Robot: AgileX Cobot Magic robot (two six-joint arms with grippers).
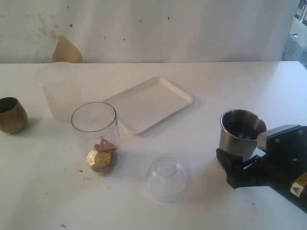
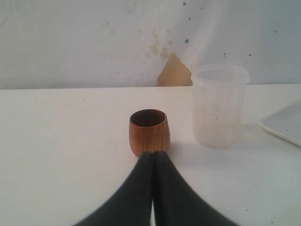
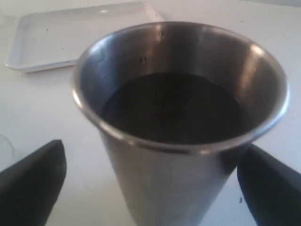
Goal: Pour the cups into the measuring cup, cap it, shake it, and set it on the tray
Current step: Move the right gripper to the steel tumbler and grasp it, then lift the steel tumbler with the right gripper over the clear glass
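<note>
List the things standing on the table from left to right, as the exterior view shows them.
wooden cup → frosted cup → measuring cup → tray → steel tumbler

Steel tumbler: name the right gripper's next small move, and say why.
Probably close the right gripper on the steel tumbler. Its fingers flank the upright tumbler with gaps on both sides, so nothing is gripped yet, and the tumbler must be held before it can be lifted toward the measuring cup.
</note>
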